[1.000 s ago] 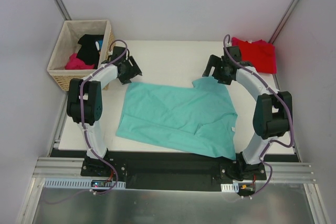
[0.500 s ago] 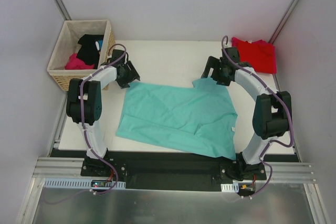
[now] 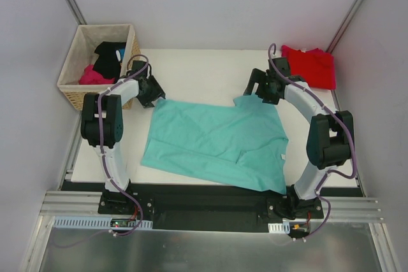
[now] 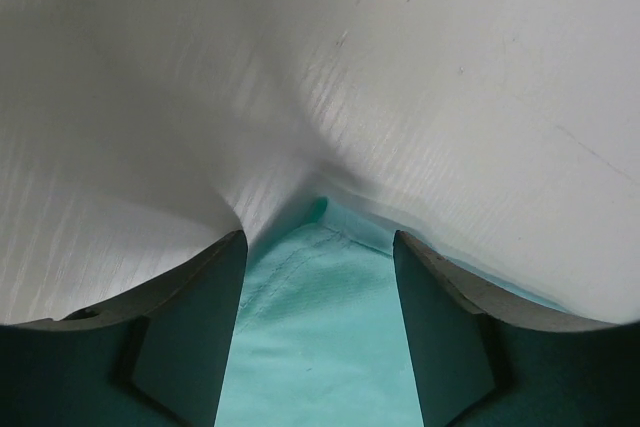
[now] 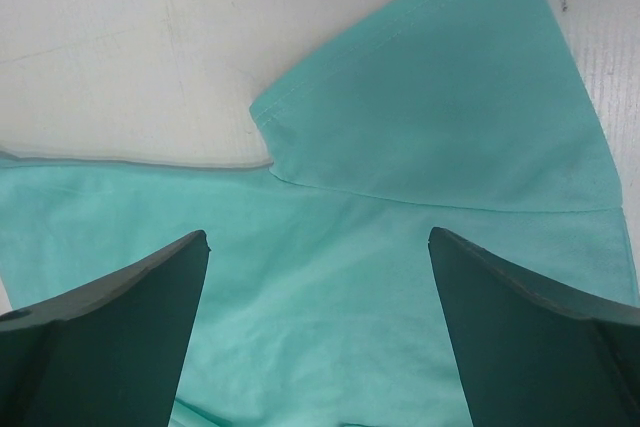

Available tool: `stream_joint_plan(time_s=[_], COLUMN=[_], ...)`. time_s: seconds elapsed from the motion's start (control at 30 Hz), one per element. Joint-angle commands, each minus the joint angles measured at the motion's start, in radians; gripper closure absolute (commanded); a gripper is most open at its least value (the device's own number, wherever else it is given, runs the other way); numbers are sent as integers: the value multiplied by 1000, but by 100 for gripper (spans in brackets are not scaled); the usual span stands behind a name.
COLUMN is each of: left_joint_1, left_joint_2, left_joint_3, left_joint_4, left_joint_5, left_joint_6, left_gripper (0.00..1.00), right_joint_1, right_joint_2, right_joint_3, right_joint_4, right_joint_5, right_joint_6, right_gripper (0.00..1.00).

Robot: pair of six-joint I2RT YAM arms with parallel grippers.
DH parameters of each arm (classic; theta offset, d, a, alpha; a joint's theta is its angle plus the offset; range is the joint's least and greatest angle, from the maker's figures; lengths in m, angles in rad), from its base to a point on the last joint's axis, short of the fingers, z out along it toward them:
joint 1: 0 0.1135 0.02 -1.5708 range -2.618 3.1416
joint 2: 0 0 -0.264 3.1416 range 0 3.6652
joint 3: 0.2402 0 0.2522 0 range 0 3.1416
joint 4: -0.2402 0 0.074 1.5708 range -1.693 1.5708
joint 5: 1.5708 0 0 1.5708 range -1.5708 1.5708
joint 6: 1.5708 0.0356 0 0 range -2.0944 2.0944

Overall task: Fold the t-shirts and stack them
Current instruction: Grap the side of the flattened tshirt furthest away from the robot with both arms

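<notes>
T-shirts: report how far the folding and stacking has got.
Done, apparently: the red t-shirt lies compact at the far right corner of the table. In hand: the teal t-shirt is partly folded; the left gripper straddles its far left corner, the right gripper hangs open over a sleeve. Left: folding the teal one, stacking both.

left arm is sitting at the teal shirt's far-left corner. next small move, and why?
Probably close the left gripper on the teal-green cotton t-shirt: its far-left corner lies between the open jaws, unpinched. The right gripper hangs open over the sleeve, ready to match.
</notes>
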Motion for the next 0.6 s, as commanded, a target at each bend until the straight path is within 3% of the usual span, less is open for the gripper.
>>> stream_joint_plan(time_s=[0.0,0.2,0.33,0.57], left_joint_1=[3,3,3,1], left_joint_2=[32,55,66,83], left_joint_3=[46,80,79,60], left_joint_4=[-14,-14,-14,-12], left_joint_5=[11,13,28,37], left_joint_6=[-14,-9,-14,-22], left_gripper=[40,46,55,59], right_joint_1=[5,6,6,8], right_joint_2=[-37,-35,-31,-18], right_joint_3=[-4,3,0,-1], right_joint_4=[-10,-13,-12,-13], right_joint_5=[20,17,17,17], right_joint_6=[-6,-4,-4,-1], right_gripper=[3,3,3,3])
